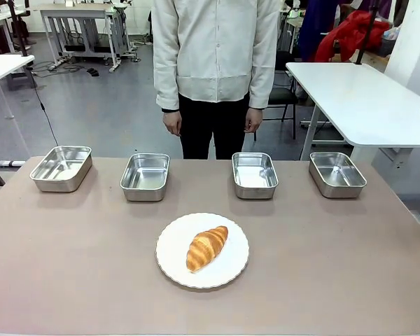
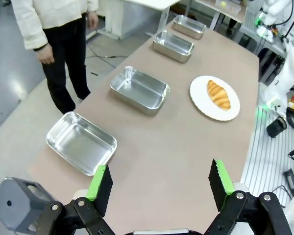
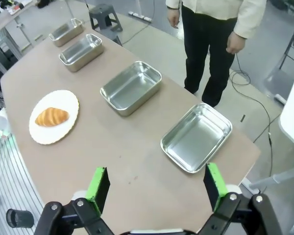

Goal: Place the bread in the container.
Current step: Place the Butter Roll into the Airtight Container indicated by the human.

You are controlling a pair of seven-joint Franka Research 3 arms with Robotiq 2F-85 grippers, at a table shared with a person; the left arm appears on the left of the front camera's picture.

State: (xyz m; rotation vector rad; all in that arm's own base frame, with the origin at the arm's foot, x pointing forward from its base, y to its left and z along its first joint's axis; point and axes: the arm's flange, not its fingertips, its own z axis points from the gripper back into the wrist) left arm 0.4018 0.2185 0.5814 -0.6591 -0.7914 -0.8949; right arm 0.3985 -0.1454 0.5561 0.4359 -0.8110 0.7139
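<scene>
Bread: we see the bread (image 1: 207, 247) lying at a slant on a round white plate (image 1: 169, 260), near the middle of the table (image 1: 70, 280) and on the robot's side of the row of pans. It is in none of the pans.
Row of pans: four alike steel pans stand in a line along the far edge of the table, each apart from its neighbours.
Leftmost pan (image 1: 56, 184): we find only bare, shiny metal inside. In the left wrist view it is the pan nearest that gripper.
Second pan (image 1: 143, 195): bare metal inside, left of the plate and beyond it.
Third pan (image 1: 255, 194): bare metal inside with a pale reflection on the floor, right of the plate and beyond it.
Rightmost pan (image 1: 336, 191): bare metal inside. In the right wrist view it is the pan nearest that gripper.
Left gripper (image 2: 160, 177): we see its green-padded fingers spread wide apart with nothing between them, hanging above the left end of the table.
Right gripper (image 3: 156, 177): fingers likewise wide apart and holding nothing, above the right end of the table.
Person: stands at the far side, behind the gap between the second and third pans, with one hand (image 1: 172, 123) and the other hand (image 1: 253, 122) hanging down, clear of the table.
</scene>
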